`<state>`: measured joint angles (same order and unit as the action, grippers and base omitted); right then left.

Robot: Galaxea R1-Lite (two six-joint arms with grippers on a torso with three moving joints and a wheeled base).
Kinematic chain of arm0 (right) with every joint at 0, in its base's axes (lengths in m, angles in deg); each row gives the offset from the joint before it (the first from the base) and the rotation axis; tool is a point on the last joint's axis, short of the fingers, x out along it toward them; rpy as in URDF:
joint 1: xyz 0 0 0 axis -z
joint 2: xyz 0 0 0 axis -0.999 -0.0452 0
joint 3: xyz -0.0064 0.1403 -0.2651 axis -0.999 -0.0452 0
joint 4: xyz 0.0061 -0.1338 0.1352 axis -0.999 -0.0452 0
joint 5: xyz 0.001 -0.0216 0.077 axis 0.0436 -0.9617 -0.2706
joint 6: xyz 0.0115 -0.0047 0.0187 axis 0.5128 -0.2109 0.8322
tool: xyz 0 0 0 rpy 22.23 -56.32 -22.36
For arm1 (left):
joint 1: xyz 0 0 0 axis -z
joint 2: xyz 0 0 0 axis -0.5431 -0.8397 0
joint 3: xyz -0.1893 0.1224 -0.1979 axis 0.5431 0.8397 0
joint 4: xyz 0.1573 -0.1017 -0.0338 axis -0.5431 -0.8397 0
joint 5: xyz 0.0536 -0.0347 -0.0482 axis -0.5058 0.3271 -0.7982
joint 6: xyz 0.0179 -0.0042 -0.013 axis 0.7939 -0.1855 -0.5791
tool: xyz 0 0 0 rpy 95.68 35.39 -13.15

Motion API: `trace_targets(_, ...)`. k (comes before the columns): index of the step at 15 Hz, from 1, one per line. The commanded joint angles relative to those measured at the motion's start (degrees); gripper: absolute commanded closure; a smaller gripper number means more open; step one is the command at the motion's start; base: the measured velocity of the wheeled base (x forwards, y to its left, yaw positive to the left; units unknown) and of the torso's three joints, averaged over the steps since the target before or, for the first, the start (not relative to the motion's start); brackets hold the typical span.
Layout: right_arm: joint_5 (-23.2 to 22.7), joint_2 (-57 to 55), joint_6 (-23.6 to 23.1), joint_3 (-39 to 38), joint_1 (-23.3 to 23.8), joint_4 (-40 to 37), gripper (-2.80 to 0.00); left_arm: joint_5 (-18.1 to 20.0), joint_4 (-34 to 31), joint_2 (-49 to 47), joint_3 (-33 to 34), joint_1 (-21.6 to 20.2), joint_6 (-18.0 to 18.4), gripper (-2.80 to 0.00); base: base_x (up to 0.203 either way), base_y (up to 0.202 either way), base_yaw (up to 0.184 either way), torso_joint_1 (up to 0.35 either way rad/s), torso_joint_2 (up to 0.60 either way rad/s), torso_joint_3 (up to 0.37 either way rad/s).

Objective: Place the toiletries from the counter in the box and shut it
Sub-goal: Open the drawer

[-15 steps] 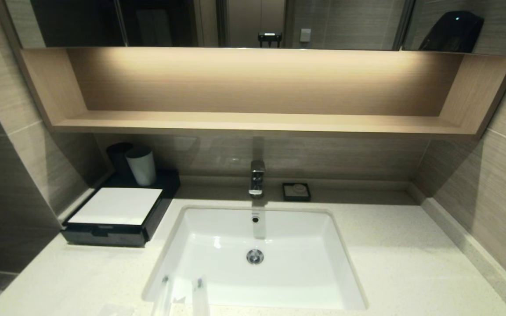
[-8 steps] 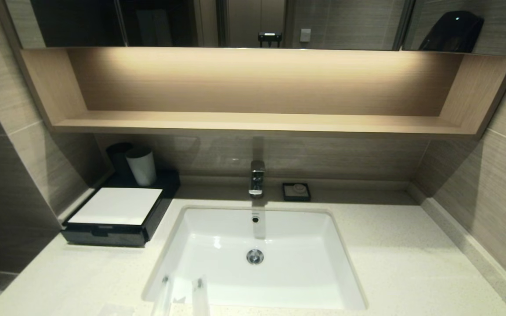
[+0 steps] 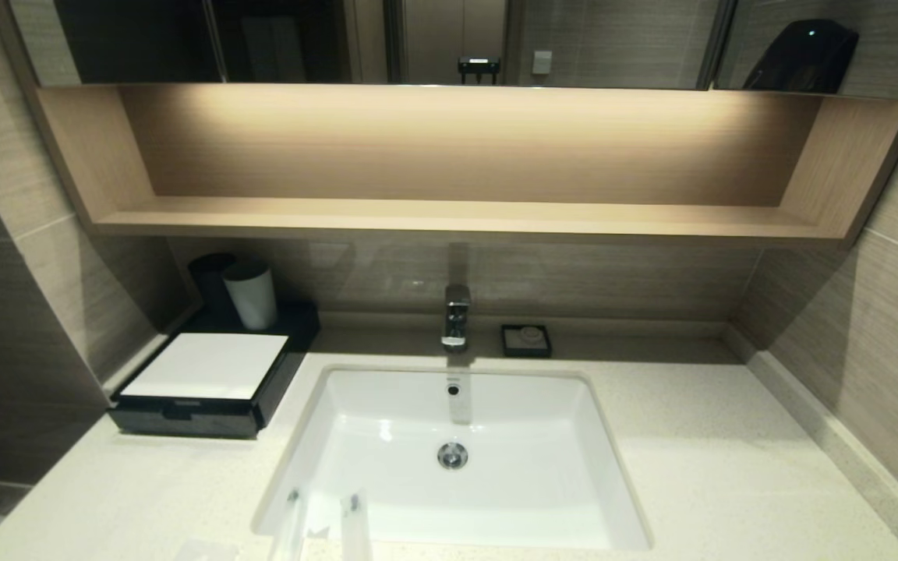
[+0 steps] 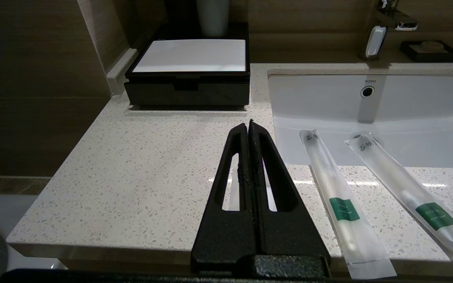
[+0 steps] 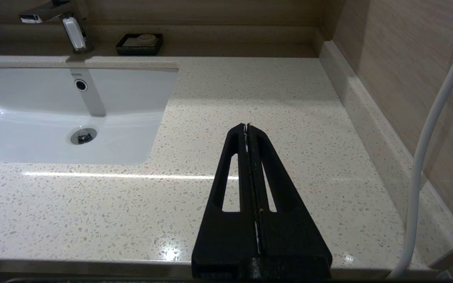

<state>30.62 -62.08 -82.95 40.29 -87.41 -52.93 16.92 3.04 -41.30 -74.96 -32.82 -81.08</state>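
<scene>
My left end effector (image 4: 249, 125) hangs over the near edge of the bench (image 4: 140, 165), its fingers pressed together with nothing between them. The box (image 4: 189, 68) sits ahead of it and a little to its left, against the back wall, drawer pushed in, white top panel facing up. Just to the right of this end effector lie two long clear-wrapped toiletries (image 4: 338, 200) (image 4: 411, 196), side by side, their far ends reaching over the rim of the basin (image 4: 407, 114). My right end effector (image 5: 246, 126) is likewise shut on nothing, hanging above bare bench with the basin to its left and the small black dish (image 5: 139, 43) far ahead by the faucet (image 5: 71, 29).
</scene>
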Motion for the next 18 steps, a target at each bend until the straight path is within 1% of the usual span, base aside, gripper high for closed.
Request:
trace_targets(1, 0.00, 0.00, 0.01, -0.01, 0.00, 0.00, 0.00, 0.03, -0.02, 0.02, 0.01, 0.01, 0.04, 0.00, 0.000, 0.000, 0.000, 0.000, 0.00, 0.000)
trace_targets(13, 0.00, 0.00, 0.01, -0.01, 0.00, 0.00, 0.00, -0.06, 0.06, 0.02, 0.01, 0.01, -0.05, 0.00, 0.000, 0.000, 0.000, 0.000, 0.00, 0.000)
trace_targets(15, 0.00, 0.00, 0.01, -0.01, 0.00, 0.00, 0.00, -0.06, 0.24, 0.02, 0.01, 0.01, -0.32, 0.00, 0.000, 0.000, 0.000, 0.000, 0.00, 0.000)
trace_targets(18, 0.00, 0.00, 0.01, -0.01, 0.00, 0.00, 0.00, -0.24, 0.33, 0.02, 0.01, 0.01, -2.07, 0.00, 0.000, 0.000, 0.000, 0.000, 0.00, 0.000)
